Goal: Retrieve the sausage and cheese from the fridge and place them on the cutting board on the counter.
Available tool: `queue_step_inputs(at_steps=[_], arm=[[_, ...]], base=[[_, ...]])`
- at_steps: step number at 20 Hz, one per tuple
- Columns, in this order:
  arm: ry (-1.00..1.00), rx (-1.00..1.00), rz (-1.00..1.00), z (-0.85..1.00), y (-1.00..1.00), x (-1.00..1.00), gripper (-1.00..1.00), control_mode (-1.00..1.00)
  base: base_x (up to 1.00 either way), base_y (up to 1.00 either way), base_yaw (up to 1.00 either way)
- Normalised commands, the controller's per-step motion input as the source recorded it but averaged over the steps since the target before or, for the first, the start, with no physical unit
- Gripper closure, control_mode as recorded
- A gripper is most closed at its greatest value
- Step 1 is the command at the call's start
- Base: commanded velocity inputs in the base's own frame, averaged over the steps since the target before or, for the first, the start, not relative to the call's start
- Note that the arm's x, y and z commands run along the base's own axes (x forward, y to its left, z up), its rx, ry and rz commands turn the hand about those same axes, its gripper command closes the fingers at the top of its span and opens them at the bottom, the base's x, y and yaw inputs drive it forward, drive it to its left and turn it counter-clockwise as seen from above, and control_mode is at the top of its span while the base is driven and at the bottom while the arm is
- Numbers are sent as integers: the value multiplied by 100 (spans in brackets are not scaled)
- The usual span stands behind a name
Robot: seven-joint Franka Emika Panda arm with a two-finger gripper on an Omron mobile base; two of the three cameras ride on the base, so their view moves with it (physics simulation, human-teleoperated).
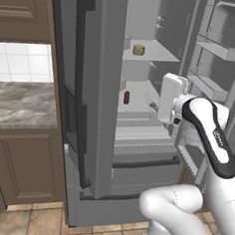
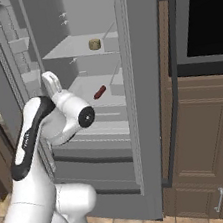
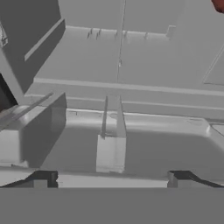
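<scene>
Jaws spread wide and empty, dark tips at the bottom of the hand view, gripper (image 3: 111,177) facing the open fridge (image 1: 136,156) interior. The sausage (image 1: 126,97) lies on the lower shelf at frame centre; the cheese (image 1: 139,50) sits on the shelf above it. The counter (image 1: 20,104) stands at far left.

Dark red sausage (image 1: 126,97), tan cheese (image 1: 139,50), grey fridge (image 1: 99,88) shelves.

fridge (image 1: 102,113): showing matt grey, smooth metal-like skin | shelves (image 2: 81,49): looking pale, smooth plastic | counter (image 1: 20,104): showing marbled stone | cabinets (image 2: 208,139): showing dark brown wood, silver metal handles | arm (image 1: 208,131): gleaming glossy white | floor (image 1: 26,219): showing tan tile
</scene>
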Motion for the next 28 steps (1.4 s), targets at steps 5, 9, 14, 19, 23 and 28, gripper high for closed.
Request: queue_step_inputs(at_steps=[5, 9, 14, 19, 23, 28], arm=[[9, -1, 2, -1, 31, 98, -100, -100], [15, -1, 0, -20, 11, 90, -100, -100], [7, -5, 0, -19, 36, 87, -100, -100], [0, -9, 1, -15, 61, 76, -100, -100], [-1, -9, 11, -34, 63, 41, -100, -100], [-14, -17, 20, -25, 95, -19, -100, -100]], base=[[0, 0, 0], [0, 0, 0], [0, 0, 0], [0, 0, 0], [0, 0, 0], [0, 0, 0]])
